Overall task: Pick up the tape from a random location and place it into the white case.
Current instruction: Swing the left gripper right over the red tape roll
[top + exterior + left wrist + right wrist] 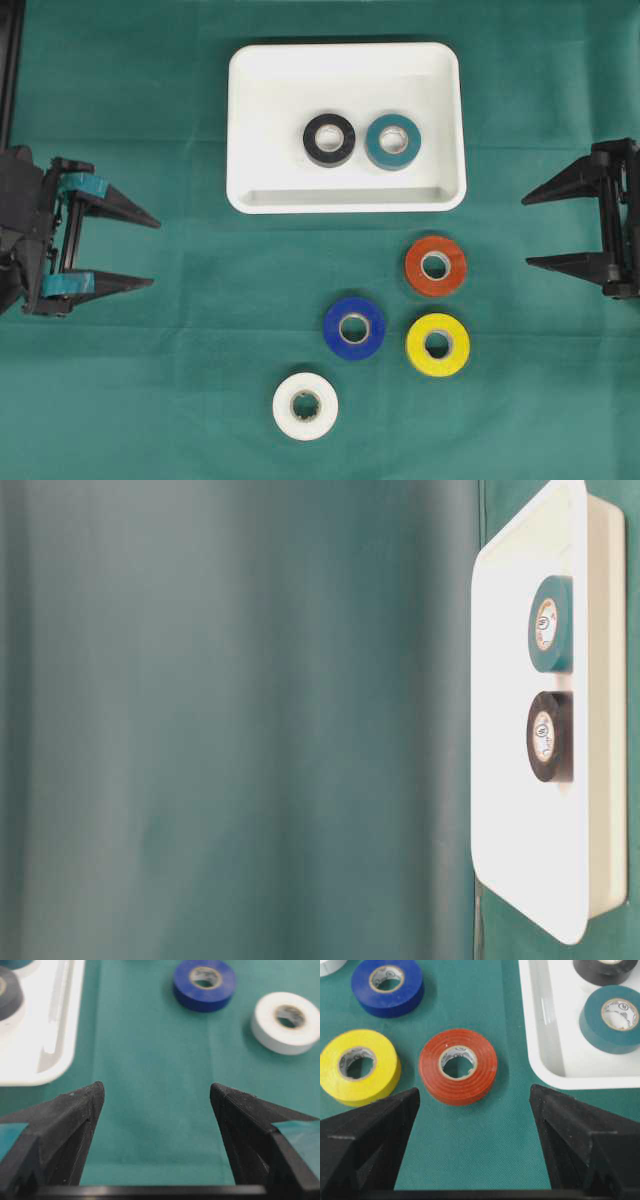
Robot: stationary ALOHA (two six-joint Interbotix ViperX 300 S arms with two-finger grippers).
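Core labels on the teal tape (615,1019) and black tape (549,736) in the white case (250,120): print unreadable. Left gripper (150,252) and right gripper (528,232): jaws wide apart, empty.

You're looking at a robot lab bench — a staged test setup. A plain green cloth (150,380) covers the whole counter. One black claw (148,252) sits well left of the white case (345,200), another (530,232) well right of it — and coloured tape rolls (435,265) lie just below the case.
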